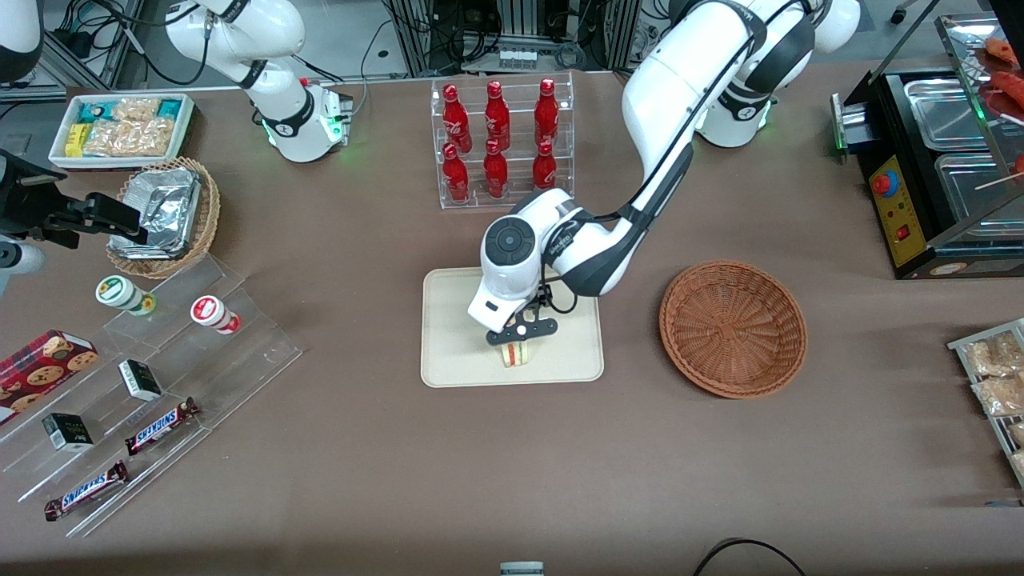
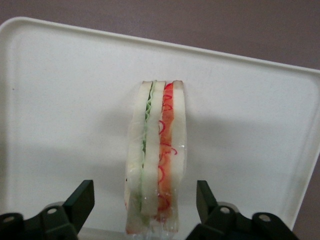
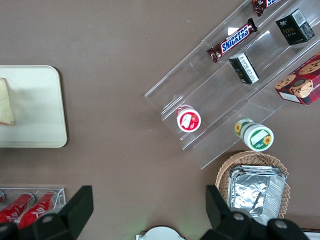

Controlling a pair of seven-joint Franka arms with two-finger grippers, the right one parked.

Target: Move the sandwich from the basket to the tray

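Gripper [image 1: 520,334] hangs directly over the tray [image 1: 448,360], its 2 fingers [image 2: 80,202] spread apart with clear gaps on either side of the sandwich [image 2: 156,160]; nothing is clamped. The sandwich stands on its edge on the tray surface, at the part nearer the front camera. The basket [image 1: 733,328], toward the working arm's end of the table, holds nothing. Judgement: transfer is essentially complete, the release appears made. Remaining: lift the arm clear without tipping the sandwich.

Even overhead light, soft shadows under arm; claw [image 2: 140,206] tips blurred near lens; foil glare.
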